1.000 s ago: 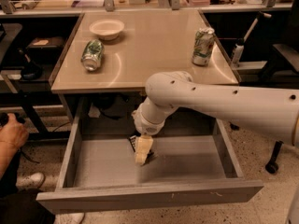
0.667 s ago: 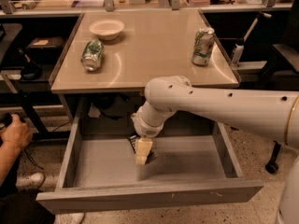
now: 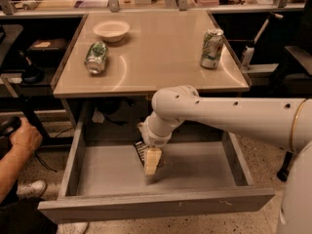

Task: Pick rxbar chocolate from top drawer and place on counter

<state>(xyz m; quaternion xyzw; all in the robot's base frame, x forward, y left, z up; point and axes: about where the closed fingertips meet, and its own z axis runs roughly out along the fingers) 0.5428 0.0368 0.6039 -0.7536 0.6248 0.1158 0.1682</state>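
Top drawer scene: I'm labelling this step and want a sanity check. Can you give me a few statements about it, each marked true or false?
The top drawer is pulled open. True.
On the counter, one green can lies on its side and the other can stands upright. True.
The claw hangs over the counter. False: it is down inside the drawer.
The rxbar chocolate lies on the counter. False: it is in the drawer, right at the claw.
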